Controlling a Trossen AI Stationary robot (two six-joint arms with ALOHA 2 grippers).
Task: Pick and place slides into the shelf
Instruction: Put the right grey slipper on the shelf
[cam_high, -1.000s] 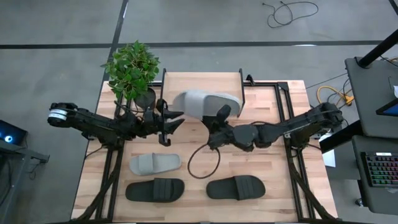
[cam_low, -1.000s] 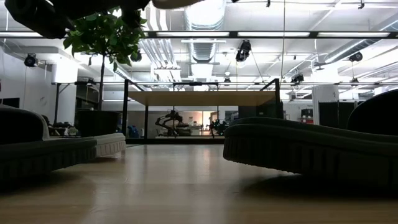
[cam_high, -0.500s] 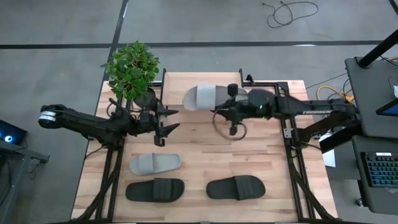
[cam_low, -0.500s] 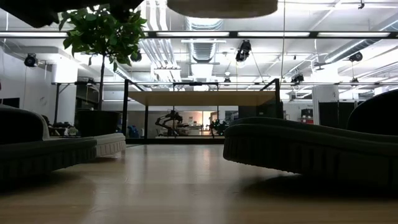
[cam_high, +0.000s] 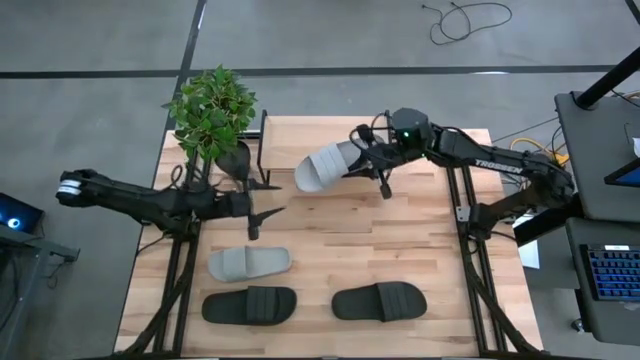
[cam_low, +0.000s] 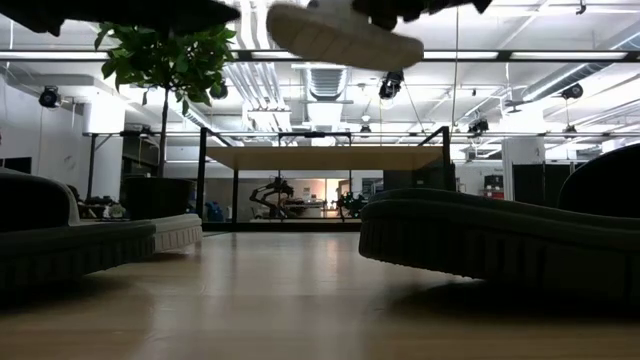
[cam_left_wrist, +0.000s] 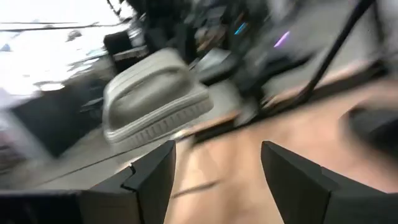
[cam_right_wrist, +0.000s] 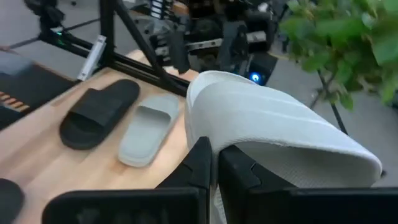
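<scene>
Right wrist view: right gripper (cam_right_wrist: 211, 163) pinches grey slide (cam_right_wrist: 273, 134) by its strap, aloft near shelf (cam_high: 262, 150); probably light, flexible foam; left gripper (cam_high: 256, 211) spread, empty.

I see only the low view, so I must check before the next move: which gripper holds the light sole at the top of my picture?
Observer: The right gripper holds it. It is shut on the strap of the held grey slide, in the air.
Operator: Where is the left gripper?
Observer: The left gripper is open and empty, over the table's left part, near the plant.
Operator: How many slides lie on the table?
Observer: Three: the second grey slide and two black slides, all on the side away from the shelf.
</scene>
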